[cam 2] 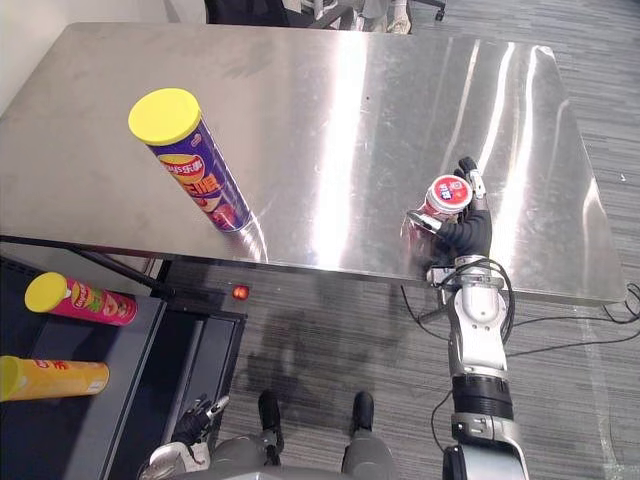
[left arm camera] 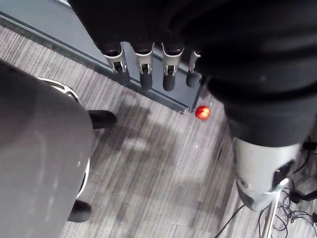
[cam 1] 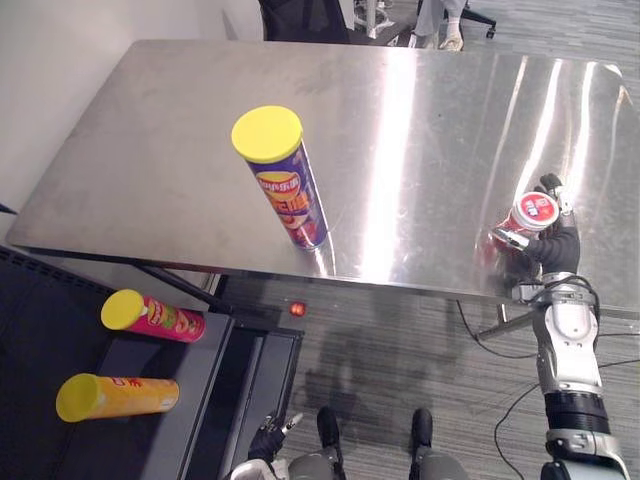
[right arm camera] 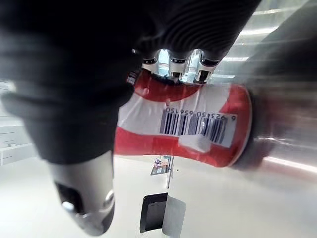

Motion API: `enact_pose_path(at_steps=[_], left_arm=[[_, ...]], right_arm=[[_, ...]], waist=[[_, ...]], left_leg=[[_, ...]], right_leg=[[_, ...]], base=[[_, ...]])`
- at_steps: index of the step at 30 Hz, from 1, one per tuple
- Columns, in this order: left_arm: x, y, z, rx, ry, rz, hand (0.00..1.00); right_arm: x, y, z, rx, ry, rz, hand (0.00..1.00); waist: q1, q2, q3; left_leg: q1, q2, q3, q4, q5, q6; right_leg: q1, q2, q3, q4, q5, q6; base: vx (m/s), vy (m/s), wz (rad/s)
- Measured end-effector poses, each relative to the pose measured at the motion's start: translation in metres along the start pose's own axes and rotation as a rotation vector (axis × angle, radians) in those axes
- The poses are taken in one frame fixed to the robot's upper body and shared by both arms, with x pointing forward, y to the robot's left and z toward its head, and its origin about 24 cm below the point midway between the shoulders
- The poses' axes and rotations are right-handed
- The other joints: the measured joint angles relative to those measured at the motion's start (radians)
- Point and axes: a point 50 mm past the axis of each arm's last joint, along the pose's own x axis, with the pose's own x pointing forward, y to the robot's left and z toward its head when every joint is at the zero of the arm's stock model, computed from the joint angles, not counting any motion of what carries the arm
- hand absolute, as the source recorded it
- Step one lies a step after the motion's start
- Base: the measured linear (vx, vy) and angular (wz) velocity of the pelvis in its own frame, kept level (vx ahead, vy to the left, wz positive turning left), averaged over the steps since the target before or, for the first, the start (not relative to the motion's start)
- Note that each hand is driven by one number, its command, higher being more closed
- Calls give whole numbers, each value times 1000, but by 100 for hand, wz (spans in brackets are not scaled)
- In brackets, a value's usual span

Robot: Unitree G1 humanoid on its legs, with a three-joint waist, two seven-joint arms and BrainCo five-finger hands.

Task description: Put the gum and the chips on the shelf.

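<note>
A tall purple chips can [cam 1: 288, 185] with a yellow lid stands upright near the front edge of the steel table [cam 1: 420, 120], left of the middle. A red and white gum canister [cam 1: 536, 211] stands at the table's front right edge. My right hand [cam 1: 555, 250] is open around it, with fingers over the far side and the thumb on the near side; the right wrist view shows the gum canister [right arm camera: 188, 124] under the fingers [right arm camera: 173, 67]. My left hand [cam 1: 268, 437] hangs low by the floor, its fingers [left arm camera: 143, 72] straight and holding nothing.
A dark low shelf [cam 1: 200, 400] stands at the lower left, under the table's front left corner. A pink can [cam 1: 155, 315] and an orange can [cam 1: 115, 395] stand on it. A small red ball [cam 1: 296, 308] shows below the table edge. A chair [cam 1: 300, 20] and a person's legs [cam 1: 440, 25] are beyond the far edge.
</note>
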Motion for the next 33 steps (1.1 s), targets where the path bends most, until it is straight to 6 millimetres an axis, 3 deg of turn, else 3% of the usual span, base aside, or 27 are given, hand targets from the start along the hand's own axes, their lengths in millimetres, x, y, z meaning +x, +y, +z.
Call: enact_pose_path(at_steps=[1,22,33], left_arm=[[0,0,0,0,-2,0,0],[1,0,3,9,-12,-2,0],[1,1,4,9,-18,13,0]], right_arm=[[0,0,0,0,0,0,100],[3,15,3,3,-15,56,100],[1,9,68,-13,-299,46,100]], waist=[[0,0,1],[1,-7,9],[-2,-12,12]], left_leg=[[-6,0,-3,0,2,0],[-11,1,-7,0,7,3],[23,16,2,0,8,3]], right_leg=[[-4,0,-3,0,0,0],[-6,-1,-10,0,2,1],[27,2,0,-13,30,-7]], base=[[-18,-5,6],[-1,-1,1],[-18,0,-4]])
